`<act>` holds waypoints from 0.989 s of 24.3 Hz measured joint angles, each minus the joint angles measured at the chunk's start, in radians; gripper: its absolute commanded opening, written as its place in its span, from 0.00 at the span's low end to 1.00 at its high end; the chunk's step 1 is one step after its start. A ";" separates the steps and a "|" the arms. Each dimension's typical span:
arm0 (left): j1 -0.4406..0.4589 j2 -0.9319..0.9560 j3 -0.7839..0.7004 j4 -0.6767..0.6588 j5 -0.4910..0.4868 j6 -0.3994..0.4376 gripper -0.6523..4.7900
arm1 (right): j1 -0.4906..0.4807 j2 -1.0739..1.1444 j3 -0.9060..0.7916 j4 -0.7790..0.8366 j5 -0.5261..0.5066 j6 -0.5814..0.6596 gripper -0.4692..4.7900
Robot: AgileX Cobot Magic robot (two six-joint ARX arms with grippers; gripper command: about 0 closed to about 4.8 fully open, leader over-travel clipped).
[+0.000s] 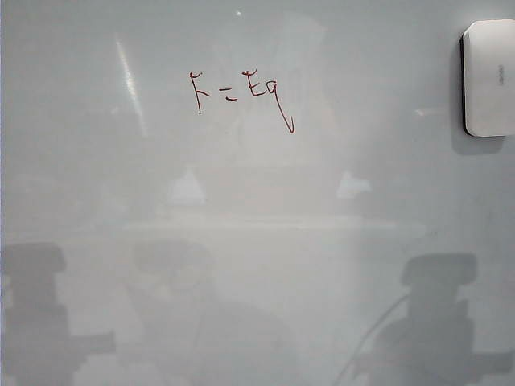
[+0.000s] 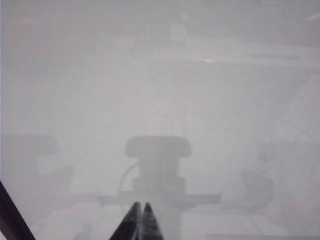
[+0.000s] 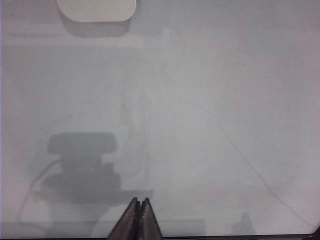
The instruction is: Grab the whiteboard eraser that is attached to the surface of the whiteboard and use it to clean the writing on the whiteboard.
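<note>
The whiteboard fills the exterior view, glossy and pale grey. Dark-red writing sits upper middle, ending in a long tail stroke. The white whiteboard eraser clings to the board at the upper right edge, with a black felt strip along its left side. In the right wrist view part of the eraser shows at the frame edge, far ahead of my right gripper, which is shut and empty. My left gripper is shut with nothing in it, over bare board. Neither gripper itself shows in the exterior view.
Dim reflections of both arms show in the lower corners of the board in the exterior view. A dark frame edge crosses one corner of the left wrist view, and the board's dark edge runs beside the right gripper.
</note>
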 measured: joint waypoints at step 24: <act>0.000 0.006 0.337 0.077 0.312 -0.335 0.11 | 0.001 0.022 0.401 -0.078 -0.069 0.264 0.07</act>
